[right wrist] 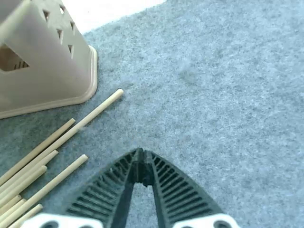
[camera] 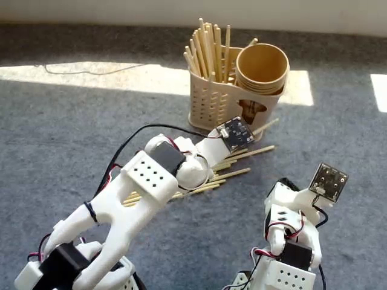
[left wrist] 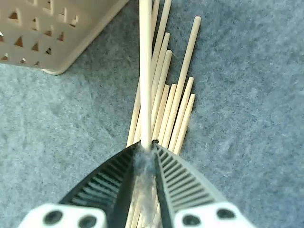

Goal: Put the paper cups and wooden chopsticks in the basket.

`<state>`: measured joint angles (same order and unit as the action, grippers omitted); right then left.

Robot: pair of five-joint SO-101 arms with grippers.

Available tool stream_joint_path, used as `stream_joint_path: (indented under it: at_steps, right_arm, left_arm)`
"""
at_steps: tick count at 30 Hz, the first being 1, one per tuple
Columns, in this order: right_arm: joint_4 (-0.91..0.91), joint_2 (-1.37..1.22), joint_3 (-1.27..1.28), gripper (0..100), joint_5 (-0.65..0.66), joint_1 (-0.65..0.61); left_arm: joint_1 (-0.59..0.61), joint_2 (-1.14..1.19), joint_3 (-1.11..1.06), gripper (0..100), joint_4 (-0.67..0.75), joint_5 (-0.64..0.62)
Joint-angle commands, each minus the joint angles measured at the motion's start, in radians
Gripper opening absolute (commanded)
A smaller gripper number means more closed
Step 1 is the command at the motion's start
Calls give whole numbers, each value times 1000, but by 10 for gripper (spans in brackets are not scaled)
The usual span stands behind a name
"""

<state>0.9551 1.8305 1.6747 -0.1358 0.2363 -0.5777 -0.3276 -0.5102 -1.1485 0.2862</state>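
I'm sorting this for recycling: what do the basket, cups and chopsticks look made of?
The basket: likely moulded plastic, matt cream, with regular cut-out slots. The cups: probably paper, tan, thin rims, nested. The chopsticks: pale bare wood or bamboo, matt; which, I cannot tell.

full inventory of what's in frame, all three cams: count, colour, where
basket: one, cream, slotted, upright at the far side of the surface
paper cups: nested stack, count unclear, tan, in the basket
standing chopsticks: a bundle, pale wood, upright in the basket beside the cups
loose chopsticks: several, pale wood, lying on the surface in front of the basket
held chopstick: one, pale wood, in the left gripper, over the loose ones
surface: one, grey, carpet-like, sunlit strip at the back
cable: one, dark, on the sunlit strip
left gripper: black fingers, shut on the held chopstick
right gripper: black fingers, shut, empty, over bare surface near the loose chopsticks
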Motion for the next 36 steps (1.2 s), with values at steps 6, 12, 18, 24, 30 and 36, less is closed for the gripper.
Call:
stream_joint_path:
  at_steps: [6, 12, 18, 24, 30, 36]
  right_arm:
    - [-4, 7, 117, 5, -5, 7]
    - [-4, 7, 117, 5, -5, 7]
    - [-4, 7, 117, 5, -5, 7]
    - [-4, 7, 117, 5, -5, 7]
    - [-4, 7, 117, 5, -5, 7]
    - [-4, 7, 117, 5, -5, 7]
  left_arm:
    - [-53, -251, 10, 6, -55, 3]
    - [-47, -380, 10, 6, -49, 0]
    - [-44, -484, 8, 6, 25, -2]
    - [-45, -513, 8, 6, 176, -9]
    - [-45, -510, 2, 6, 427, -144]
    - [-48, -507, -31, 6, 727, -204]
